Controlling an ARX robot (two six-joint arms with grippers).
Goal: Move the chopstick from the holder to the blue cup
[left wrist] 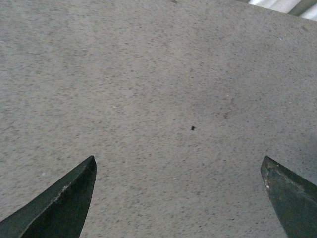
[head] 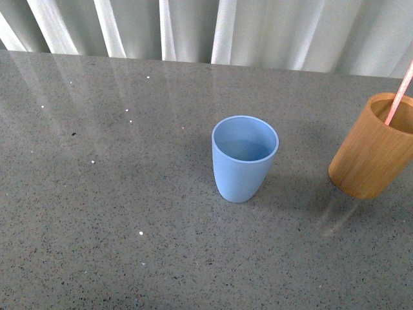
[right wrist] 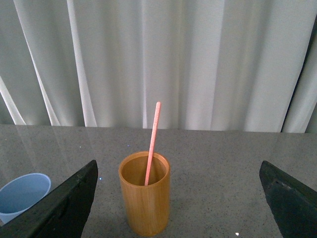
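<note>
The light blue cup (head: 245,157) stands upright and empty near the middle of the grey table; its rim also shows in the right wrist view (right wrist: 22,195). The orange-brown wooden holder (head: 373,147) (right wrist: 144,198) stands at the right edge of the front view. One pinkish-red chopstick (head: 400,93) (right wrist: 152,142) leans in it, sticking well above the rim. My right gripper (right wrist: 178,198) is open, facing the holder from a short distance with the holder between its fingers' lines. My left gripper (left wrist: 178,191) is open over bare tabletop. Neither arm shows in the front view.
The speckled grey tabletop (head: 116,194) runs back to a white pleated curtain (head: 213,29) along its far edge. A small dark speck (left wrist: 192,128) lies on the surface under the left gripper.
</note>
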